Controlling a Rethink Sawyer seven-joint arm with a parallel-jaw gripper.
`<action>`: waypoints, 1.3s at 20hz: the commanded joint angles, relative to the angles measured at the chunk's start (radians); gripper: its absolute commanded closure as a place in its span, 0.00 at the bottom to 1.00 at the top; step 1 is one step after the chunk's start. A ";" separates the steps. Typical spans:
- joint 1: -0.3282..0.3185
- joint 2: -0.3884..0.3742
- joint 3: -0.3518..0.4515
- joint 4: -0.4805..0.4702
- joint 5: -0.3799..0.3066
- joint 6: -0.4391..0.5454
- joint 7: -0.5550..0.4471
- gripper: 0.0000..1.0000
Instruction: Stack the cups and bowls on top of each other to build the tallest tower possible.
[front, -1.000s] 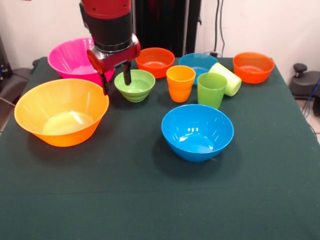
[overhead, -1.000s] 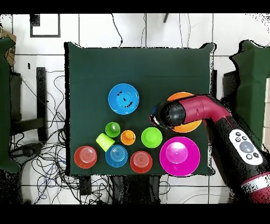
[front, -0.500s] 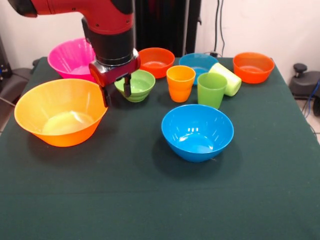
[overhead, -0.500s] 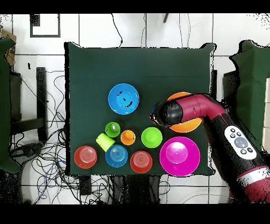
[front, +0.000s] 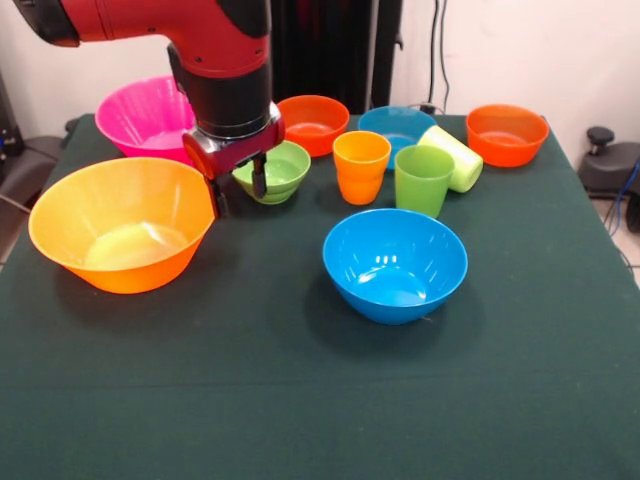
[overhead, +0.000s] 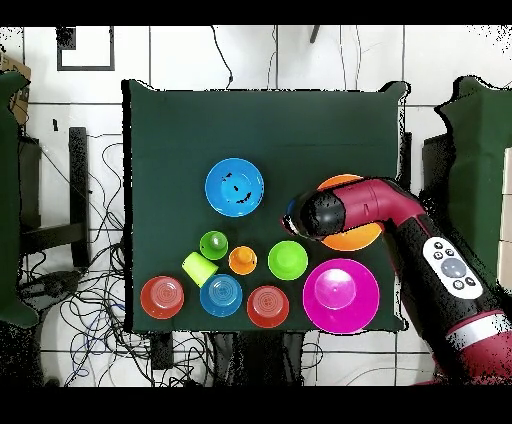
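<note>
Nearest in the front view: bare dark green table cloth (front: 300, 420). Just beyond, right of centre, a medium blue bowl (front: 395, 264), upright and empty. Level with it at the left, a large yellow-orange bowl (front: 123, 224), also upright and empty.

Hanging beside the yellow-orange bowl's right rim: the gripper (front: 238, 190) on a red and black arm (front: 215, 60). Two dark fingers (front: 217, 200) spread apart, clamped on nothing, one just beside that bowl's rim, the other in front of a small green bowl (front: 275, 168). Contact with either bowl impossible to judge.

Next row back: an orange cup (front: 361, 166) and a green cup (front: 423, 180), both upright, close together. Behind the green cup, touching or almost touching it, a lime-yellow cup (front: 453, 156) tipped on its side.

Farthest row, left to right: a large pink bowl (front: 145, 118) partly hidden by the arm, a small orange bowl (front: 311, 123), a small blue bowl (front: 397, 125), another small orange bowl (front: 507, 133).

No tower built: every bowl and cup separate on the cloth, nothing nested.

Overhead view, with left and right reversed: the arm's wrist covering part of the yellow-orange bowl (overhead: 352, 240), the pink bowl (overhead: 341, 295) just beside that one, the medium blue bowl (overhead: 235, 187) well apart near the table's middle.
</note>
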 joint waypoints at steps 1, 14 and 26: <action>0.016 0.016 -0.003 -0.073 -0.072 0.000 -0.272 0.00; -0.038 -0.030 -0.044 0.110 0.130 0.096 -0.036 0.00; 0.002 -0.066 -0.113 0.159 0.154 0.010 0.065 0.00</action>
